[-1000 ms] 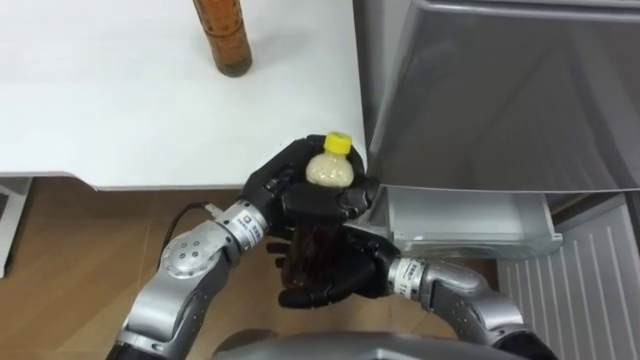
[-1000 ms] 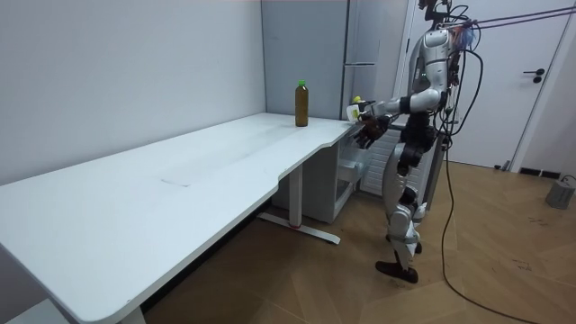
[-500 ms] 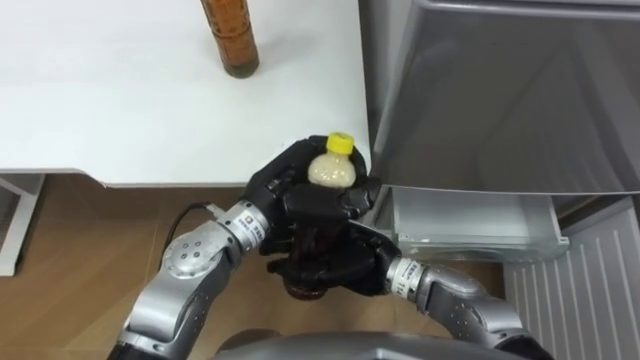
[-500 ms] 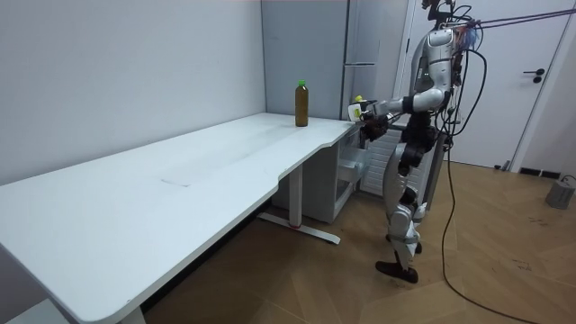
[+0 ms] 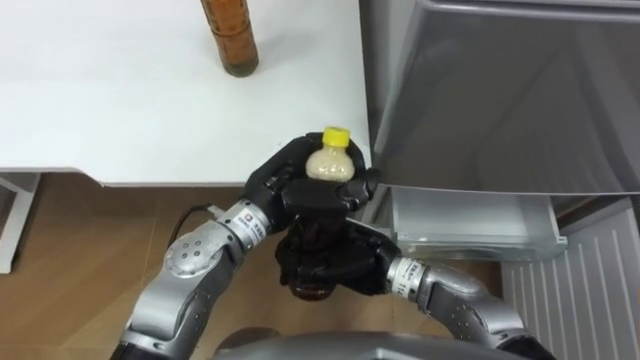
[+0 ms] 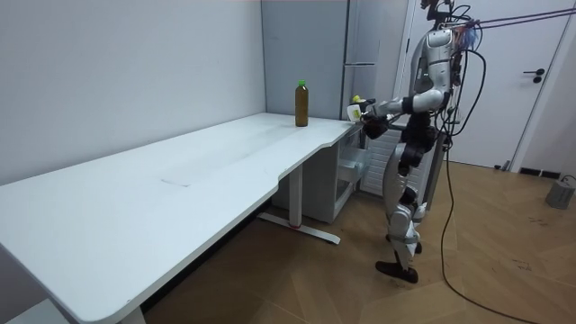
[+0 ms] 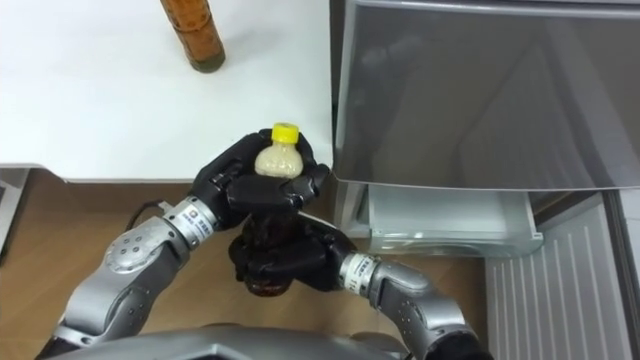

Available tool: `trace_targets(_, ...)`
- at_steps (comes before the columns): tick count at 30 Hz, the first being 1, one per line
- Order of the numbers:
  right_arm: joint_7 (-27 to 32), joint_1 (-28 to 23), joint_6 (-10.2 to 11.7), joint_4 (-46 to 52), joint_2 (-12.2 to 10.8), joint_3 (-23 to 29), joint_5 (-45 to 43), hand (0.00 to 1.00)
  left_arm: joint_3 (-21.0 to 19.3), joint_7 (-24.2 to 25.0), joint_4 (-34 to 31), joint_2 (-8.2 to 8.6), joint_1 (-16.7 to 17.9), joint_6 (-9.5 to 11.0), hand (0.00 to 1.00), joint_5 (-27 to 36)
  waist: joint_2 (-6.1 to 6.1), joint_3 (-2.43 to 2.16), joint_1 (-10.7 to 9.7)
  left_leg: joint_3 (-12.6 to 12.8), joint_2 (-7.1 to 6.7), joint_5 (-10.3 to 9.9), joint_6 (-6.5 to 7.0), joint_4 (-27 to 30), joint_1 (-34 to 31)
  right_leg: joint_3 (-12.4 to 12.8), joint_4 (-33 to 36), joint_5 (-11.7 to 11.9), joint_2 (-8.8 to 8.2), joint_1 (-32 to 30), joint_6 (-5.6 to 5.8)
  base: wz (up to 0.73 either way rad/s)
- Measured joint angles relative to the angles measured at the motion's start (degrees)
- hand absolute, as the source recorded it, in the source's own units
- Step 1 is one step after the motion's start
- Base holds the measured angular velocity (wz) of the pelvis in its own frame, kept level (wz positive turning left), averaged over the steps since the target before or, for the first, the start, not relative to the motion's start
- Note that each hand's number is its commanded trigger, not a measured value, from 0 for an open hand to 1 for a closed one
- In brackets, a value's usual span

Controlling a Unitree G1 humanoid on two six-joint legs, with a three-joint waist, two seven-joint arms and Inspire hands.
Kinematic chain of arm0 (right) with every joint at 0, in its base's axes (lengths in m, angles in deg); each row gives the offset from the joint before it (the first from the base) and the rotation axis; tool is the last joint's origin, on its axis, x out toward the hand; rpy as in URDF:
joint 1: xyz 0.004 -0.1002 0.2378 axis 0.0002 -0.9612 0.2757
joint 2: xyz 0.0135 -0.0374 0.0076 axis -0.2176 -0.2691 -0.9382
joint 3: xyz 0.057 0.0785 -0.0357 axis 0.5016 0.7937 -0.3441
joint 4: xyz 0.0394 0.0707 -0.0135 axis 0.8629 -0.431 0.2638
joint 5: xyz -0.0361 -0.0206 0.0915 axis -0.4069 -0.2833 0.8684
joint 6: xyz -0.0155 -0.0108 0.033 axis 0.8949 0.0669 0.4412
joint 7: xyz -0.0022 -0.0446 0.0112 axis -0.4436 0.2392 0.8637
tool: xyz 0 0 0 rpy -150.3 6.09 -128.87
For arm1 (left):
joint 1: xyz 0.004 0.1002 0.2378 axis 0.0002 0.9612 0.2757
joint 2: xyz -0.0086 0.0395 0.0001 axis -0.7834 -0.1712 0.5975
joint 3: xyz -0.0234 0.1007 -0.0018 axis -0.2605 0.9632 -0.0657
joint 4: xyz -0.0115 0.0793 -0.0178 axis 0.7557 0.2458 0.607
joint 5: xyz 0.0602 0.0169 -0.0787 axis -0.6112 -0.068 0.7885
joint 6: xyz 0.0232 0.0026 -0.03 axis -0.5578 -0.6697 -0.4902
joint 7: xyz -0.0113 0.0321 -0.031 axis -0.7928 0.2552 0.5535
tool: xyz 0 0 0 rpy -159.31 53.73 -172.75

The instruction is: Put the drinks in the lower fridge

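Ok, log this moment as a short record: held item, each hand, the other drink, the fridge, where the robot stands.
Held item: yellow-capped bottle of dark drink, upright, just off the table's edge
Left hand: curled round the bottle's upper part
Right hand: curled round its lower part
Other drink: brown bottle standing on the white table
Fridge: lower drawer pulled out
Robot: stands at the table's corner, beside the fridge

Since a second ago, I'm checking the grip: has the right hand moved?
Yes: in the room view the right hand has risen against the white table's edge, closing under the yellow-capped drink bottle.
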Motion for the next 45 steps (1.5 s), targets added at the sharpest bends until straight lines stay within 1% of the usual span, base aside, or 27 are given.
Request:
trace_targets(3,-0.04,0.00,0.01,-0.04,-0.01,0.00,0.01,1.00,0.01,-0.18,0.00,-0.02,0.00,0.00,0.00,-0.04,-0.21,0.13,-0.02,-0.02,0.01,-0.01,-0.01,0.05,0.05,-0.22,0.00,0.01,0.00,0.30,-0.02,0.03)
trace_targets(7,-0.42,0.06,0.08,-0.22,-0.01,0.06,0.38,1.00,-0.01,-0.36,-0.12,-0.03,-0.25,0.01,0.00,-0.06,-0.28,0.16,-0.26,-0.14,0.00,-0.01,-0.01,0.48,0.07,-0.50,0.01,0.01,-0.07,0.69,-0.02,0.06)
trace_targets(9,-0.68,-0.04,-0.13,-0.20,-0.07,0.06,1.18,1.00,-0.08,-0.58,-0.87,-0.05,-0.73,0.06,0.00,-0.05,-0.26,0.17,-0.27,-0.23,0.00,-0.02,-0.02,0.85,0.00,-0.46,0.03,0.02,-0.06,0.75,-0.03,0.02)
trace_targets(11,-0.80,-0.06,-0.18,-0.20,-0.09,0.13,2.78,1.00,-0.16,-0.74,-1.49,-0.05,-1.98,0.15,0.00,-0.06,-0.11,0.25,-0.32,-0.25,-0.01,-0.03,-0.01,0.85,-0.04,-0.46,0.11,0.03,-0.07,0.80,-0.05,0.00)
trace_targets(15,-0.88,-0.19,-0.16,-0.21,-0.04,0.61,3.05,1.00,-0.60,-1.31,-3.12,-0.03,-2.81,0.42,0.00,-0.07,0.03,0.17,-0.49,-0.26,0.00,-0.03,-0.01,0.96,-0.04,-0.45,0.23,0.06,-0.08,0.77,-0.08,0.00)
trace_targets(17,-0.88,-0.31,-0.21,-0.48,0.17,0.81,3.08,1.00,-0.73,-1.66,-4.09,-0.04,-3.21,1.34,0.00,-0.05,0.19,0.06,-0.64,-0.23,-0.01,-0.03,-0.01,0.97,0.05,-0.34,0.27,0.06,-0.11,0.76,-0.08,0.00)
trace_targets(18,-0.88,-0.34,-0.28,-0.62,0.23,0.82,3.07,1.00,-0.76,-1.70,-4.39,-0.05,-3.30,1.37,0.00,-0.05,0.25,0.01,-0.70,-0.23,-0.03,-0.03,-0.01,0.97,0.05,-0.34,0.27,0.07,-0.12,0.76,-0.08,0.00)
trace_targets(19,-0.88,-0.43,-0.66,-0.74,0.46,0.93,3.04,1.00,-0.95,-1.78,-5.21,-0.07,-3.33,1.36,0.00,-0.06,0.38,-0.14,-0.93,-0.22,-0.04,-0.02,-0.01,0.96,0.07,-0.34,0.27,0.08,-0.16,0.77,-0.06,0.00)
trace_targets(21,-0.90,-0.62,-1.05,-1.37,0.68,0.93,2.93,1.00,-1.29,-1.91,-6.56,-0.13,-3.33,1.36,0.00,-0.06,0.58,-0.18,-1.01,-0.19,-0.06,-0.02,0.00,0.85,0.17,-0.31,0.24,0.08,-0.17,0.76,-0.05,0.00)
trace_targets(22,-0.89,-0.68,-1.63,-1.87,0.72,0.93,2.88,1.00,-1.30,-2.17,-7.36,-0.25,-3.33,1.36,0.00,-0.07,0.68,-0.22,-1.00,-0.17,-0.05,-0.01,0.00,0.82,0.25,-0.28,0.22,0.08,-0.17,0.75,-0.05,0.00)
trace_targets(24,-0.87,-0.79,-2.27,-2.03,0.90,0.85,2.84,1.00,-1.34,-2.26,-8.39,-0.31,-3.33,1.35,0.00,-0.05,0.81,-0.19,-0.85,-0.13,-0.06,-0.01,0.01,0.84,0.54,-0.13,0.20,0.08,-0.14,0.74,-0.05,0.00)
trace_targets(26,-0.87,-0.88,-2.74,-2.04,1.01,0.51,2.84,1.00,-1.26,-2.95,-11.33,-0.29,-3.34,1.45,0.00,0.10,0.86,-0.16,-0.64,-0.13,-0.06,-0.01,0.01,0.86,0.55,-0.09,0.15,0.08,-0.11,0.74,-0.05,0.00)
trace_targets(27,-0.86,-0.88,-2.78,-2.05,1.01,0.44,2.84,1.00,-1.16,-3.07,-12.43,-0.21,-3.41,1.73,0.00,0.20,0.86,-0.16,-0.64,-0.13,-0.06,-0.01,0.01,0.85,0.55,-0.13,0.14,0.08,-0.11,0.74,-0.05,0.00)
trace_targets(29,-0.72,-0.88,-2.77,-2.05,1.05,0.07,2.90,1.00,-0.61,-3.38,-15.57,0.04,-4.30,4.32,0.00,2.37,0.86,-0.16,-0.61,-0.09,-0.07,-0.01,0.01,0.75,0.79,-0.25,0.11,0.08,-0.11,0.85,-0.05,0.00)
trace_targets(31,-0.69,-1.03,-2.77,-2.10,1.08,-0.20,2.89,1.00,0.17,-3.37,-16.64,0.08,-5.22,5.91,0.00,4.19,0.86,-0.15,-0.37,-0.09,-0.07,-0.01,0.01,0.66,0.98,-0.21,0.08,0.08,-0.10,0.98,-0.05,0.00)
trace_targets(32,-0.64,-1.07,-2.77,-2.11,1.07,-0.41,2.87,1.00,0.20,-3.40,-17.54,0.19,-5.25,6.33,0.00,4.80,0.88,-0.16,-0.26,-0.10,-0.07,-0.01,0.01,0.66,0.99,-0.20,0.08,0.08,-0.10,0.97,-0.05,0.00)
trace_targets(34,-0.58,-1.16,-2.75,-2.24,1.09,-0.46,2.61,1.00,0.19,-3.61,-19.04,0.20,-5.25,6.36,0.00,4.84,0.81,-0.17,-0.24,-0.04,-0.05,-0.01,0.01,0.60,1.10,-0.09,0.09,0.08,-0.06,0.99,-0.04,-0.02)
trace_targets(38,0.44,-1.94,-2.75,-3.20,1.26,-0.54,1.77,1.00,-0.45,-4.82,-22.50,0.20,-5.26,6.44,0.00,4.58,0.61,-0.15,0.47,-0.16,-0.02,-0.01,0.00,-0.04,1.78,0.19,0.11,0.08,0.04,1.39,-0.04,-0.04)
trace_targets(40,0.45,-2.03,-2.75,-3.18,1.29,-0.52,1.44,1.00,-0.87,-5.23,-24.69,0.25,-5.26,6.95,0.00,4.62,0.61,-0.16,0.54,-0.19,-0.03,-0.01,0.00,-0.41,1.84,0.19,0.13,0.08,0.04,1.46,-0.04,0.00)
trace_targets(42,0.43,-2.22,-2.75,-3.14,1.26,-0.59,1.36,1.00,-1.69,-5.38,-26.72,0.31,-5.27,7.72,0.00,4.71,0.61,-0.17,0.58,-0.20,-0.03,-0.01,0.00,-0.62,2.02,0.19,0.11,0.07,0.05,1.62,-0.04,0.00)
trace_targets(45,0.43,-2.44,-2.74,-3.14,1.26,-0.44,0.85,1.00,-4.70,-5.71,-29.95,0.79,-5.34,8.15,0.00,4.62,0.61,-0.25,0.52,-0.28,-0.04,-0.01,0.00,-0.60,2.04,-0.11,-0.02,0.08,0.08,1.85,-0.04,0.04)
